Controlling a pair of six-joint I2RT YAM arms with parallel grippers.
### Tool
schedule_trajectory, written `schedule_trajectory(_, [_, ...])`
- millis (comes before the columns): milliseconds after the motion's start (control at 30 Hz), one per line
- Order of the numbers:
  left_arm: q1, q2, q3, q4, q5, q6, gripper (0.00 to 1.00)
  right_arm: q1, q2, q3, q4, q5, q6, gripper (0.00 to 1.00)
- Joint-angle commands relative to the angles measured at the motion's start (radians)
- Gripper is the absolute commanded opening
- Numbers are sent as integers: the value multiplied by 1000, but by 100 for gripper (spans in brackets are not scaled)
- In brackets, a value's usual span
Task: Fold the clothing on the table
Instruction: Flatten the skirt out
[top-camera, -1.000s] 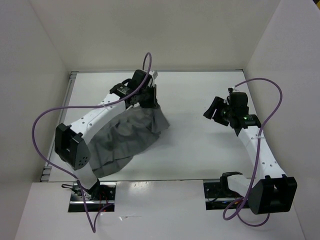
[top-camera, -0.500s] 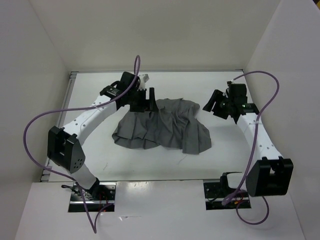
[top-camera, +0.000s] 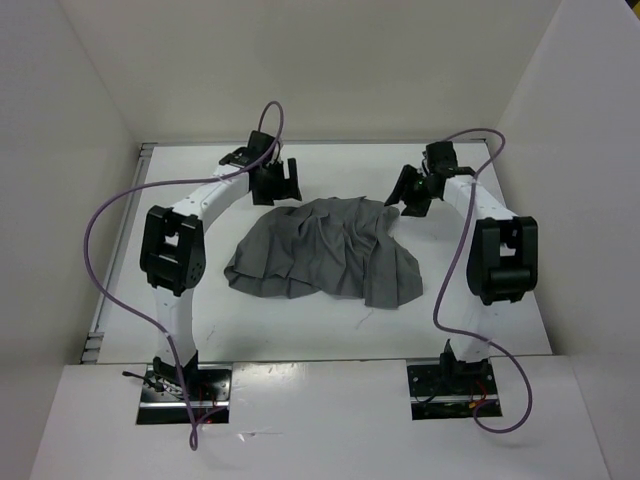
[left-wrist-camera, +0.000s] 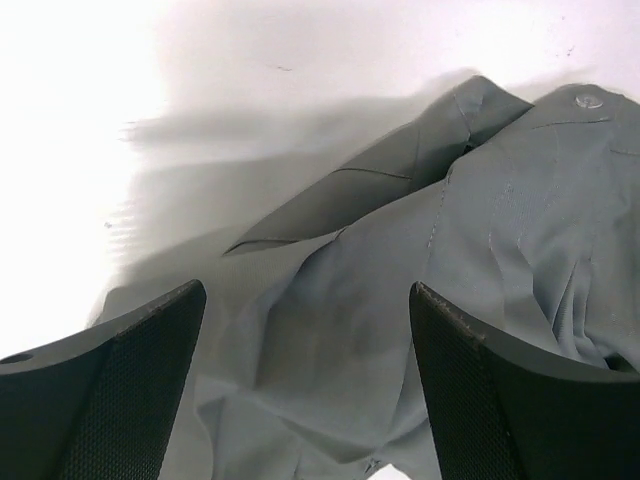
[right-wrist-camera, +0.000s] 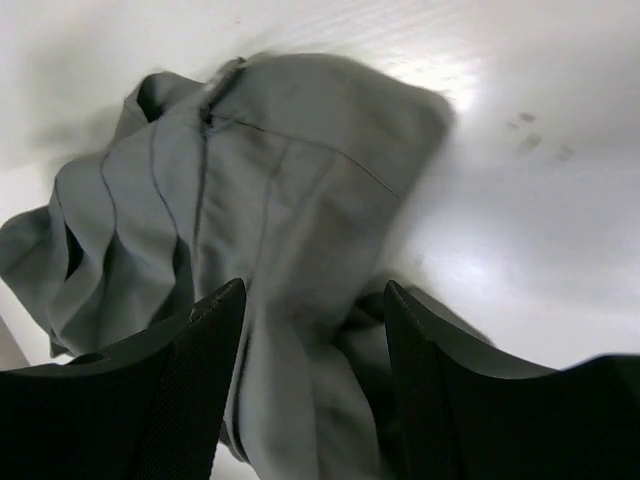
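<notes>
Where the left gripper (top-camera: 275, 184) hangs just off the skirt's 11 o'clock edge, its two black fingers (left-wrist-camera: 110, 400) stand wide apart with nothing pinched between them. Their inner pads carry a fine woven grip texture, and in the left wrist view grey cloth lies under the gap. The right gripper (top-camera: 408, 192) sits at the skirt's 1 o'clock corner. Its jaws are likewise spread, with a rumpled bulge of fabric showing between and below the textured fingers (right-wrist-camera: 170, 400); whether the tips touch the cloth cannot be told.

The skirt (top-camera: 320, 250) lies near the middle of the table (top-camera: 300, 335), a little toward 12 o'clock. It is mid-grey, matte and thin, with soft pleats fanning from the narrower far edge toward a wider, wavy hem on the near side. It is not flat: the hem ripples at 8 o'clock, and a flap sticks out at 4 o'clock. A stitched seam runs down the cloth in the right wrist view. A small clear button (left-wrist-camera: 588, 100) sits near the waistband corner in the left wrist view.

The tabletop is smooth, plain white and rectangular. Both arms are white with black joints, and purple cables (top-camera: 110, 215) loop beside them
</notes>
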Motion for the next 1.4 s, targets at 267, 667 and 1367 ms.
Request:
schedule_trajectory(267, [40,19,-166,156,273,7,23,158,306,352,-72,-80,1,24])
schedule_trajectory(667, [100,-30,12,129,420,10,0,224,315,623,-200,34,1,41])
schedule_trajectory(1367, [100,-78,-132,138,451,10,0,257,463,503,-204,216,107,36])
